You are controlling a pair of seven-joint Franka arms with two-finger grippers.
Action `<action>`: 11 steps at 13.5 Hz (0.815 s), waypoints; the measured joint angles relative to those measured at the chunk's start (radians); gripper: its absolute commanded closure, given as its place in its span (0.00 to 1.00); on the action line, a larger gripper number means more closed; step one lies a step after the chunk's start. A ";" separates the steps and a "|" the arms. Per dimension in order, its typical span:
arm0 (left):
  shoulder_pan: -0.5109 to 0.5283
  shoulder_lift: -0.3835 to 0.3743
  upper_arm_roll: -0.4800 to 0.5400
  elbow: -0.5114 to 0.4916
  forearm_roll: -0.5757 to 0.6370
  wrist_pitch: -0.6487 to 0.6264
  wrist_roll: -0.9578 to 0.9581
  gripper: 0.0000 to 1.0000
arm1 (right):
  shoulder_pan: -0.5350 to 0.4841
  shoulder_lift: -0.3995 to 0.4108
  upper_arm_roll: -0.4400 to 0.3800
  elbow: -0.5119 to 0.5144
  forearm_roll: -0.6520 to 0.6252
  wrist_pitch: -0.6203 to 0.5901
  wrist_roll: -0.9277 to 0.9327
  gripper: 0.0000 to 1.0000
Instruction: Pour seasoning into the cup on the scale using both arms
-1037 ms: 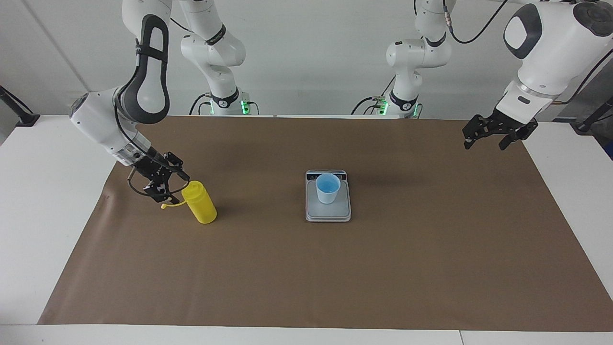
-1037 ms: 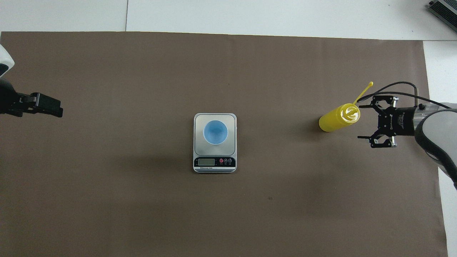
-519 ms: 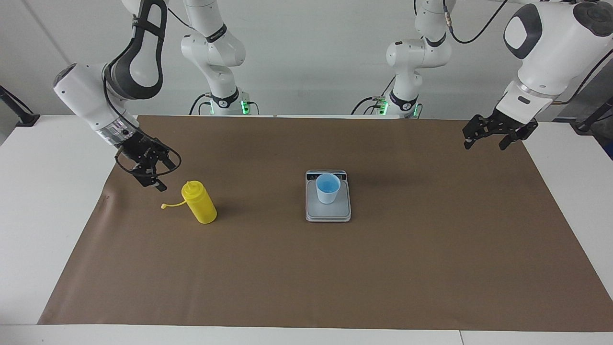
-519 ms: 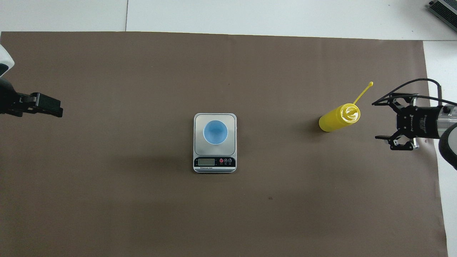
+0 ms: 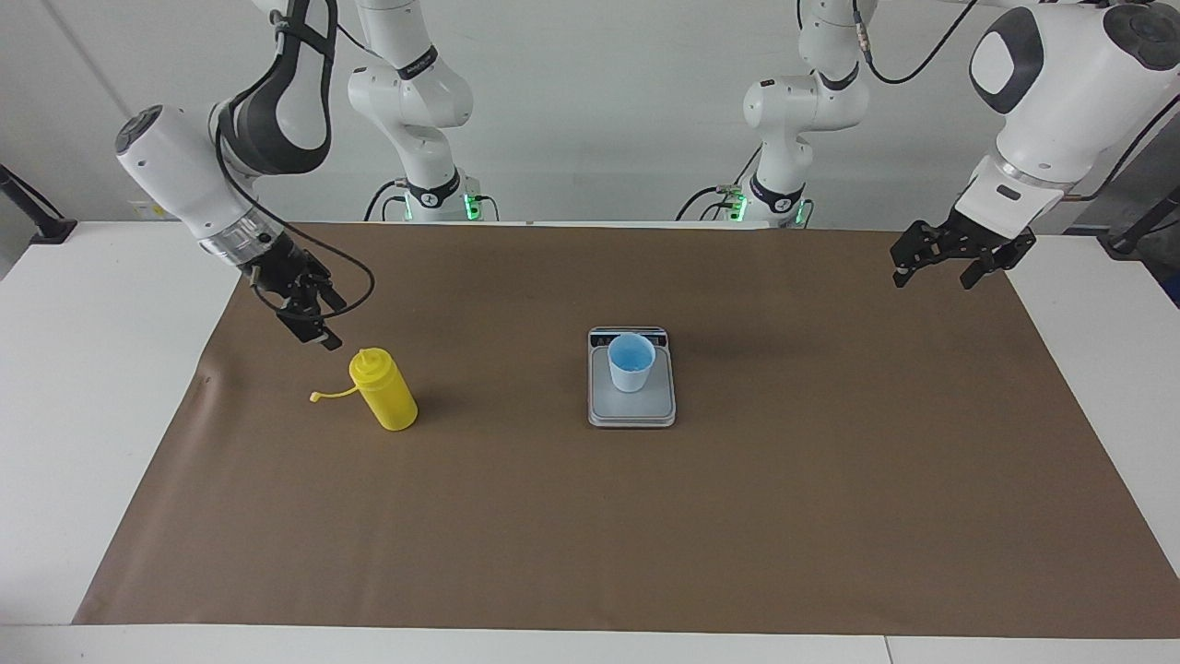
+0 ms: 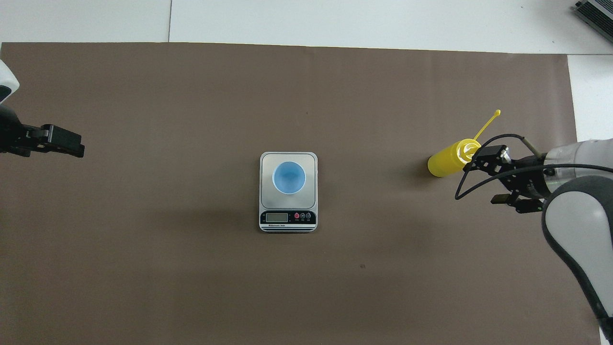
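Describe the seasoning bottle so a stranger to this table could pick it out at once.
Start at the brown mat covering the table and find the scale at its middle, with the cup on it. Go toward the right arm's end: the seasoning bottle stands upright there alone. It is the only yellow thing, with a thin strap trailing from its nozzle.

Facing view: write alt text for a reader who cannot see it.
The right gripper hangs open just above a yellow squeeze bottle standing upright on a brown mat. Mid-table, a blue cup sits on a scale; the left gripper waits, open.
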State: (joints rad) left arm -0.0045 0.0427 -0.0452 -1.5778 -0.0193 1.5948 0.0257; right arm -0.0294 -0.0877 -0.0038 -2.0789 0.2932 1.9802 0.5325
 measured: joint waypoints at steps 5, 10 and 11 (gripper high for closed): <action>0.000 0.000 0.000 0.000 0.000 0.000 0.000 0.00 | 0.154 0.000 0.006 0.032 -0.242 0.006 -0.053 0.00; 0.000 0.000 0.000 0.000 0.000 0.000 0.000 0.00 | 0.165 0.006 0.000 0.176 -0.276 -0.032 -0.134 0.00; 0.000 0.000 0.000 0.000 0.000 0.000 0.000 0.00 | 0.163 0.007 -0.004 0.212 -0.276 -0.057 -0.172 0.00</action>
State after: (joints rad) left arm -0.0045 0.0427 -0.0452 -1.5779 -0.0193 1.5948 0.0257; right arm 0.1341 -0.0811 -0.0078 -1.8671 0.0172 1.9232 0.3605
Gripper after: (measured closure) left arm 0.000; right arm 0.000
